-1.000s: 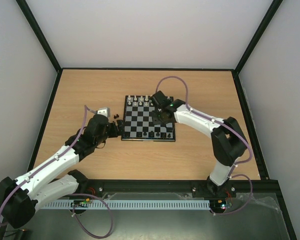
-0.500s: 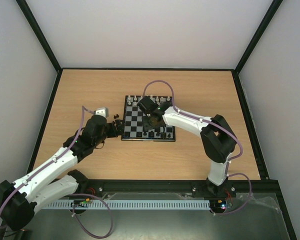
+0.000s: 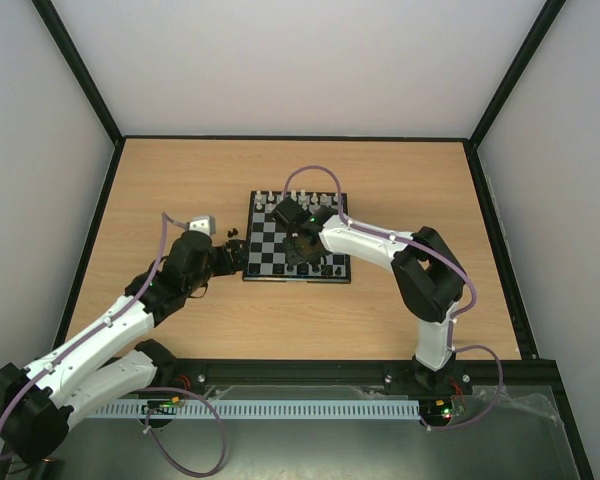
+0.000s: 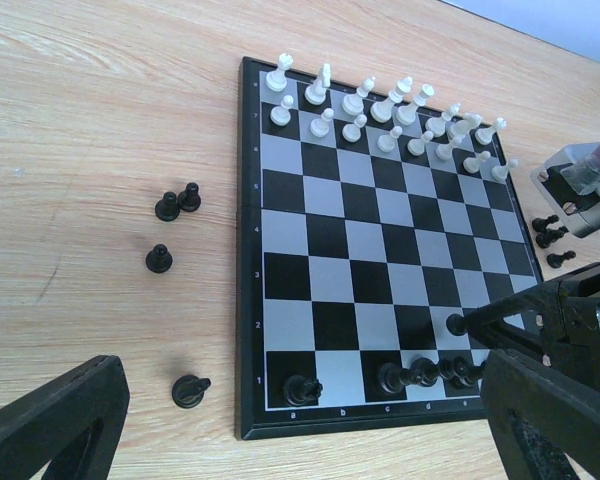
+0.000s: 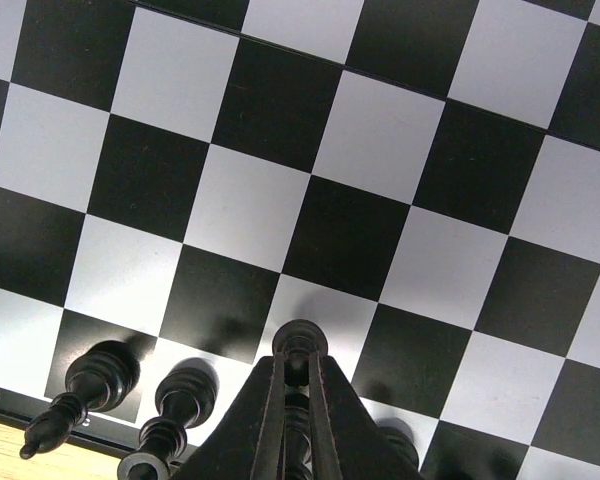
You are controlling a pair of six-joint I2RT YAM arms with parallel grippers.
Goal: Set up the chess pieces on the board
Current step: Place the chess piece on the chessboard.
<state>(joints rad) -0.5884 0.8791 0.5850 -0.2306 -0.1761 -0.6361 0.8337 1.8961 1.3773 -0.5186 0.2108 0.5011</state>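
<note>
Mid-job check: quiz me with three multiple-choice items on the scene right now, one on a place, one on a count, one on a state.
1. Where do the white pieces stand?
A) the board's two far rows
B) its near rows
C) off it

2. In the left wrist view, how many loose black pieces are on the table off the board's left edge?
A) one
B) four
C) eight

3. The right gripper is:
A) wide open
B) shut on a black piece
C) out of view

Answers:
1 A, they fill the rows farthest from the arms.
2 B, all four stand upright.
3 B, its fingers pinch the piece over the board.
</note>
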